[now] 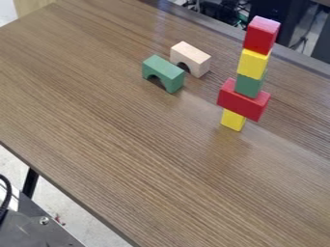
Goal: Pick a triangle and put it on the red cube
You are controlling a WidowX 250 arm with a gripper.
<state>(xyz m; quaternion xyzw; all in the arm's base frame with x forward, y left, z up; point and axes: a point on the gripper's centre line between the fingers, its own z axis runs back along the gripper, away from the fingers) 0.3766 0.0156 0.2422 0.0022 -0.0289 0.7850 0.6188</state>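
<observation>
Soft light with faint reflections.

Lab, apparently; cables [226, 7] (tangled)

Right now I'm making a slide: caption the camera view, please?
Red cube atop a block tower, green arch and pale arch standing nearby on the table.

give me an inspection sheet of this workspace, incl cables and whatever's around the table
surface: wood-grain table
job's things: red cube tops a stack; below it, going down, yellow block, green block, wider red block, lower yellow block
clutter: green arch and pale wooden arch, both upright, close together
grippers: nothing seen
cables: black cable at lower left; tangled cables beyond the far edge
surroundings: pale floor, black table leg, dark metal plate with a screw
</observation>
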